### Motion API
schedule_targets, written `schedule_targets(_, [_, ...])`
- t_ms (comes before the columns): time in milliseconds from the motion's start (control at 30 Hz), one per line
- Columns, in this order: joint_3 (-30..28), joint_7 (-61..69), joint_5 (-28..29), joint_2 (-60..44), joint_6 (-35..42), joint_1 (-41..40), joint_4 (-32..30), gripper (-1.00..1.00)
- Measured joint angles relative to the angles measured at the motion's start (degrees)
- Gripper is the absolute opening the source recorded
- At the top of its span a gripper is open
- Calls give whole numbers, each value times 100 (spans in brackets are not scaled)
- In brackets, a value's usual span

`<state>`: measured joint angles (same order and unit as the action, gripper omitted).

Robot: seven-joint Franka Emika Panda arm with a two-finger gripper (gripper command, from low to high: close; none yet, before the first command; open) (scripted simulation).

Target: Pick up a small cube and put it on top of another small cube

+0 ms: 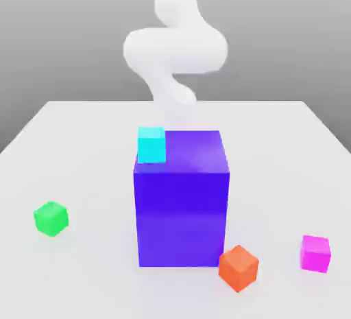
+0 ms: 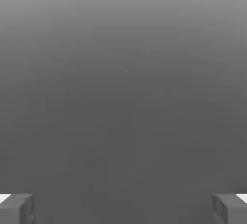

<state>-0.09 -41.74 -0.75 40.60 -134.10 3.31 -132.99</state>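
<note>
The small magenta-pink cube (image 1: 316, 253) sits on the white table near the front, at the exterior view's right. The small bright green cube (image 1: 51, 218) rests on the table at the exterior view's left, far from the magenta one. My white arm (image 1: 175, 46) curves down at the back and passes behind the big blue-violet block. In the hand view my gripper (image 2: 123, 209) is open: its two grey fingertips (image 2: 17, 208) stand wide apart with nothing between them, and plain grey lies beyond.
A big blue-violet block (image 1: 182, 201) stands mid-table between the two small cubes. A cyan cube (image 1: 151, 145) lies on its top at the exterior view's left edge. An orange cube (image 1: 238, 267) rests by the block's front corner, near the magenta cube.
</note>
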Motion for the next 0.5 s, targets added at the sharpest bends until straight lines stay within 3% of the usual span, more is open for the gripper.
schedule_targets(500, [444,2386,-333,-3151,-1400,1591,-731,0])
